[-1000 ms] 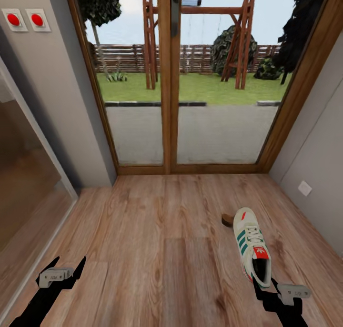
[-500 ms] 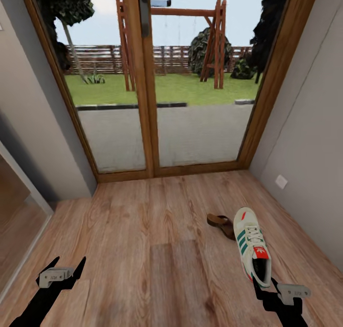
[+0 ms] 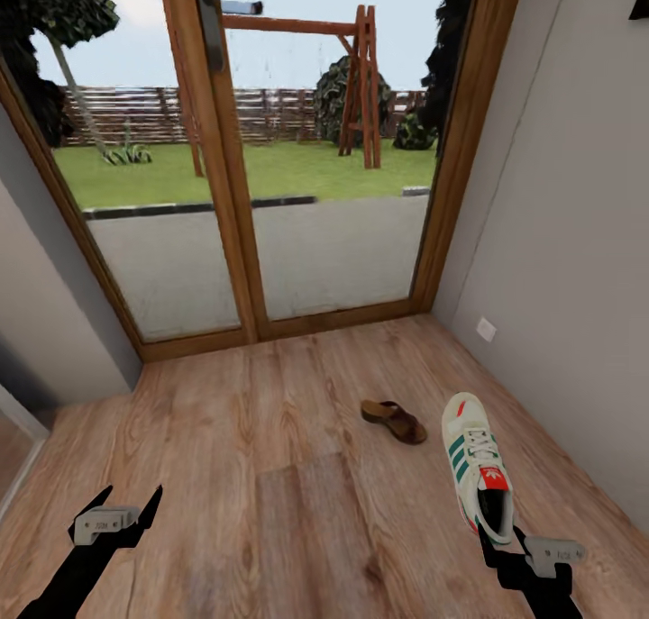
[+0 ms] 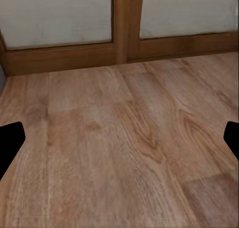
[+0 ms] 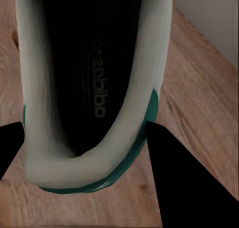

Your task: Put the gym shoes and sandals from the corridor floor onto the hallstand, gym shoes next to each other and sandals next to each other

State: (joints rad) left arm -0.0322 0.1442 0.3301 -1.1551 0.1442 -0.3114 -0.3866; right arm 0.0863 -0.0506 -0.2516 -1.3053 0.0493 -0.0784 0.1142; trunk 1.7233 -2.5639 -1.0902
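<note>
Head view has the robot facing a wood-framed glass door at the end of the corridor, with a garden and a swing set outside. The right end effector is low at the right and it's got a gym shoe by the heel, toe pointing away toward the door. The shoe is cream-white with green stripes and a red-orange tongue label. I can't really tell from here whether its sole is off the corridor floor or skimming it.

The right wrist view looks straight down into the shoe's opening, dark insole with lettering on it, and the two black fingers sit on either side of the heel rim, pinching it.

One sandal lies flat on the floor just beyond and to the left of the shoe's toe, near it but not touching. It's dark maroon-brown with a tan footbed.

The left end effector hangs low at the left with its fingers spread and nothing between them. In the left wrist view the fingertips sit at opposite edges of the frame with only bare planks and the door's wooden bottom rail ahead.

A grey wall runs down the right side with a small white outlet plate low on it.
</note>
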